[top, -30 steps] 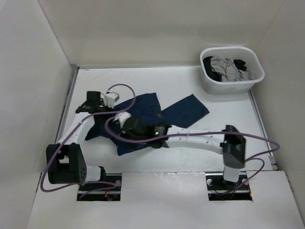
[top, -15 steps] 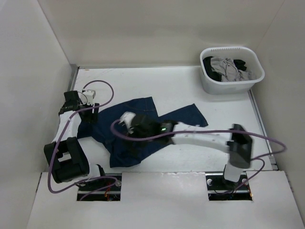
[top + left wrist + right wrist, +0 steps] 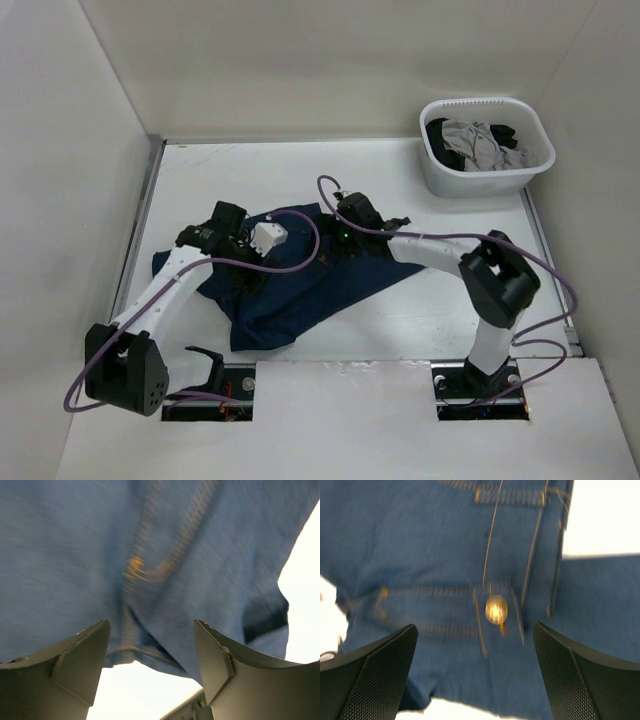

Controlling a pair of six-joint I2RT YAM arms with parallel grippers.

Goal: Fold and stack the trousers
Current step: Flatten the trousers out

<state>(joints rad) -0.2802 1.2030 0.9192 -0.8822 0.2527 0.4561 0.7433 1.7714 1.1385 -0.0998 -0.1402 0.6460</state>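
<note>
We hung left gripper point(image 3: 150, 630) and right gripper point(image 3: 475, 626) spread over the jeans point(image 3: 300, 290); bunching at 7 o'clock could skew our fold.

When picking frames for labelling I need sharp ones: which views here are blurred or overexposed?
Left wrist: the trousers are blurred, their stitching smeared, the table blown out white. Right wrist: soft too, the button smeared. Top external: sharp, evenly lit.
</note>
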